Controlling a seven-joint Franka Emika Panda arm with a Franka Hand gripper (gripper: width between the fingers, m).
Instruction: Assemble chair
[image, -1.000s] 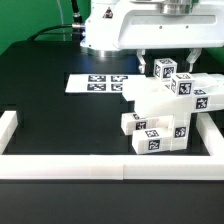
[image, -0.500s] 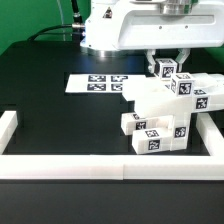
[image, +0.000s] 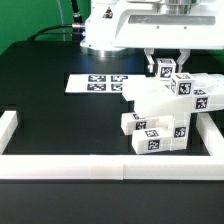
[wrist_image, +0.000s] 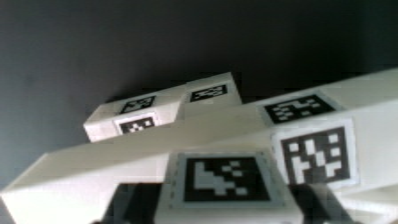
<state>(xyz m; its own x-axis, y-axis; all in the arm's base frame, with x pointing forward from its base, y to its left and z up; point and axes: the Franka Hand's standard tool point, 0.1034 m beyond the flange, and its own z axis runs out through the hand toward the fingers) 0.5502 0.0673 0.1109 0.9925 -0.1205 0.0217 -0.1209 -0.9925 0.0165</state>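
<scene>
Now, at this moment:
Claw: the claw (image: 167, 62) was clenched on a small tagged peg (image: 165, 69) of the chair, one finger (image: 149, 62) on each side of it; in the wrist view the two dark fingers flanked a tagged white block (wrist_image: 224, 178).
Held piece: the peg stood upright directly under the claw, at the top of the cluster of parts; whether it was already seated in the part below could not be told.
Chair parts: the rest of the chair (image: 160, 120) lay just below and in front of the claw, a chunky white stack with black-and-white tags on many faces, resting on the black bench (image: 60, 115).
Border wall: a long plain white wall (image: 70, 166) ran along the bench edge, beyond the parts and well apart from the claw; the stack's lowest blocks sat close to it.
Marker board: the marker board (image: 95, 83) lay flat on the bench off to the side of the claw, toward the exterior view's left.
Handling, as a judgement: the parts looked like rigid, light plastic with smooth, probably slippery faces; nothing looked fragile.
Where to hold, as a judgement: two flat opposite sides of the peg, near its middle, suited a pinch best, keeping it upright.
Risk, as a judgement: a light stack might shift or tip if the peg were pushed sideways.
</scene>
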